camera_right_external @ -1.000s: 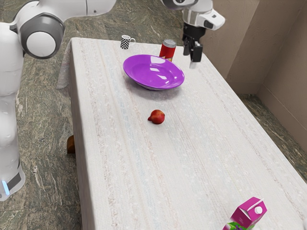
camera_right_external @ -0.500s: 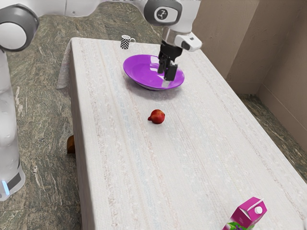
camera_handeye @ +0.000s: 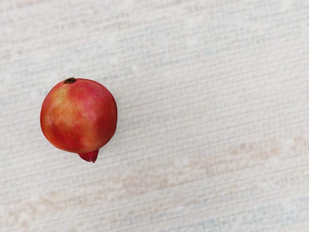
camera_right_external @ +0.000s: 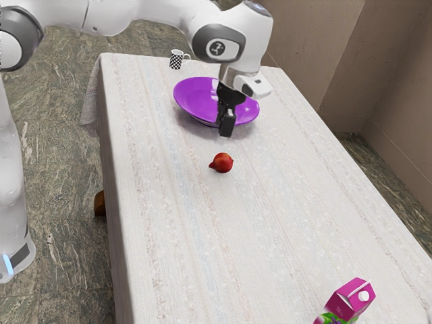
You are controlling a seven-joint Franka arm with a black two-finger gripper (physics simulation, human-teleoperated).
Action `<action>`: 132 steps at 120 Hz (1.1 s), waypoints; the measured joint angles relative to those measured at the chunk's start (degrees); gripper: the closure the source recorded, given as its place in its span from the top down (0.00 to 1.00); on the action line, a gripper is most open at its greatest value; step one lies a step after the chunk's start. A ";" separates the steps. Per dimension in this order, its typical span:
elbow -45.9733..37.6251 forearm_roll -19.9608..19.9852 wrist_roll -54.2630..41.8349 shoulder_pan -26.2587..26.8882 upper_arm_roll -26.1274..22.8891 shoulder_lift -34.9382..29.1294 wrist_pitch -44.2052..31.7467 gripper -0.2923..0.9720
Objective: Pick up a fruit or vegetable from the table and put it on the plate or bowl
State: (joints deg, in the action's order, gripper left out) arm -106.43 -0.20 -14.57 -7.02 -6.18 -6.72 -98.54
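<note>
A red pomegranate (camera_right_external: 221, 163) lies on the white tablecloth near the middle of the table; in the wrist view the pomegranate (camera_handeye: 78, 116) sits just below my hand, off to one side. A purple bowl-like plate (camera_right_external: 202, 94) stands farther back on the table and has nothing in it. My black gripper (camera_right_external: 227, 131) hangs over the plate's near rim, a short way above and behind the fruit. It points down, open, with nothing between its fingers.
A small checkered mug (camera_right_external: 177, 59) stands at the table's far edge. A magenta juice carton (camera_right_external: 351, 304) sits at the near right corner. A small brown object (camera_right_external: 99, 202) lies on the floor by the table's left side. Walls rise to the exterior view's right.
My hand has swung from the far right of the plate, across it, down toward its near rim, closer to the pomegranate. The fruit and plate have not moved.
</note>
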 joint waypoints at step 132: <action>-10.27 -3.05 -11.91 -1.18 2.81 4.77 -21.52 0.77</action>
State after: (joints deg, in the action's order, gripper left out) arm -116.70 -3.25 -26.48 -8.20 -3.38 -1.95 -120.07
